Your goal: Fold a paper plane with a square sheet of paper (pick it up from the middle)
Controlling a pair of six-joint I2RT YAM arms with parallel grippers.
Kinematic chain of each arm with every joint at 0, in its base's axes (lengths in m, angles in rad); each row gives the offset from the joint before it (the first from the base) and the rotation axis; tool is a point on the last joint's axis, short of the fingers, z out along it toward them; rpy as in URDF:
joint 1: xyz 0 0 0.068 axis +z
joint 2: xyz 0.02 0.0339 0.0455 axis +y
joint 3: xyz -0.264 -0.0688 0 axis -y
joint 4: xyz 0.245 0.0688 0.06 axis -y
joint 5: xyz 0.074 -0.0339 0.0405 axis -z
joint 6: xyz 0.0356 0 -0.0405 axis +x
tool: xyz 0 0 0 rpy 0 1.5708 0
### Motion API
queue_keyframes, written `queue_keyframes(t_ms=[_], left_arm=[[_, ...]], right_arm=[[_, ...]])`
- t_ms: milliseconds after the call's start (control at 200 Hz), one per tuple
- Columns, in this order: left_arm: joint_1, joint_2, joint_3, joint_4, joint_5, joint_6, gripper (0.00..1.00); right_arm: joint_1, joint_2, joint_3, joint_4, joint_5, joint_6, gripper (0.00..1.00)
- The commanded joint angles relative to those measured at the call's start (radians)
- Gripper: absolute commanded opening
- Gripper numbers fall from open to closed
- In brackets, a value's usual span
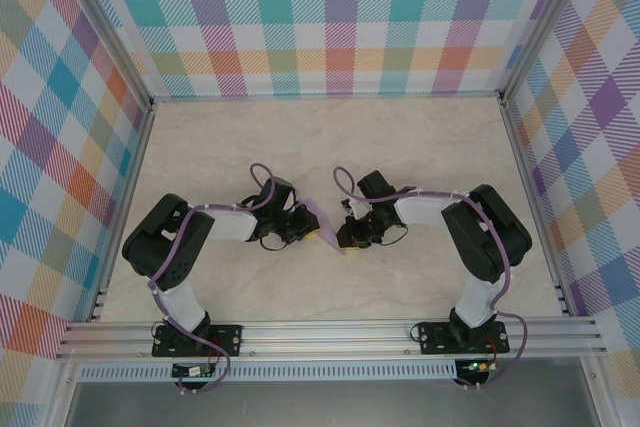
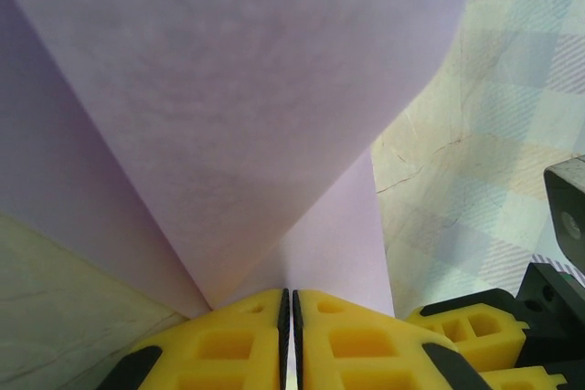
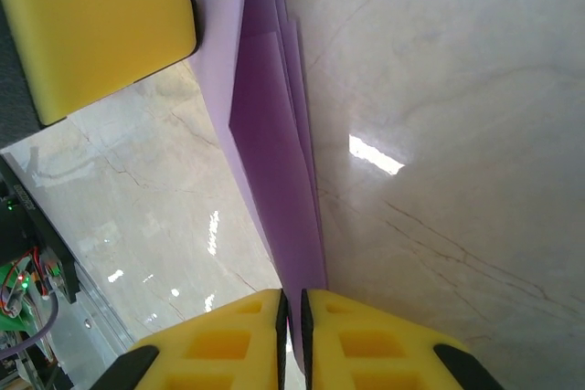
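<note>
The lavender sheet of paper point(image 1: 325, 217) is folded into a slim, layered, pointed shape and rests on the table's middle, between both arms. My left gripper point(image 1: 308, 231) is slightly open at one end; the left wrist view has the paper point(image 2: 238, 89) fanning out from the left gripper point(image 2: 290, 299). My right gripper point(image 1: 345, 236) is slightly open around the other end, its stacked folded layers point(image 3: 274, 116) running up from the right gripper point(image 3: 291, 300). The other arm's yellow fingers point(image 2: 462, 326) point(image 3: 91, 25) sit close by.
The pale marble-patterned table point(image 1: 330, 137) stretches free behind and to both sides of the arms. Aluminium rails point(image 1: 330, 332) frame it at the front and sides, and checked walls point(image 1: 340, 17) close in the back, left and right.
</note>
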Motion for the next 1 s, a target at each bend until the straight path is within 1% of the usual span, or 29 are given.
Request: queue_keyframes(t_ms=[0, 120, 260, 370, 495, 560, 635, 720, 825, 930, 995], left_arm=[[-0.011, 0.017, 0.021, -0.043, -0.019, 0.015, 0.12], [-0.011, 0.022, 0.024, -0.046, -0.017, 0.018, 0.12], [-0.011, 0.026, 0.035, -0.053, -0.013, 0.023, 0.12], [-0.011, 0.027, 0.041, -0.062, -0.012, 0.03, 0.12], [-0.011, 0.026, 0.042, -0.068, -0.014, 0.033, 0.12], [-0.011, 0.026, 0.04, -0.068, -0.014, 0.031, 0.12], [-0.011, 0.027, 0.039, -0.069, -0.014, 0.032, 0.12], [-0.011, 0.026, 0.039, -0.069, -0.016, 0.031, 0.12], [-0.01, 0.025, 0.037, -0.071, -0.017, 0.031, 0.11], [-0.011, 0.025, 0.036, -0.078, -0.02, 0.03, 0.11], [-0.011, 0.025, 0.036, -0.08, -0.022, 0.031, 0.12]], right_arm=[[-0.003, 0.028, -0.02, -0.01, 0.008, -0.019, 0.14], [-0.005, 0.062, -0.014, -0.005, 0.017, -0.018, 0.13], [-0.005, 0.038, -0.004, -0.013, 0.026, -0.01, 0.14], [-0.005, -0.021, 0.007, -0.039, 0.029, -0.009, 0.18], [-0.005, -0.117, 0.012, -0.043, 0.054, 0.004, 0.24], [-0.005, -0.146, 0.017, -0.041, 0.059, 0.011, 0.25], [-0.005, -0.144, 0.035, -0.04, 0.041, 0.018, 0.22], [0.001, -0.098, 0.067, -0.036, -0.009, 0.034, 0.13], [0.019, -0.049, 0.095, -0.021, -0.042, 0.051, 0.05], [0.036, -0.01, 0.125, -0.022, -0.058, 0.057, 0.0], [0.045, 0.009, 0.135, -0.028, -0.062, 0.054, 0.0]])
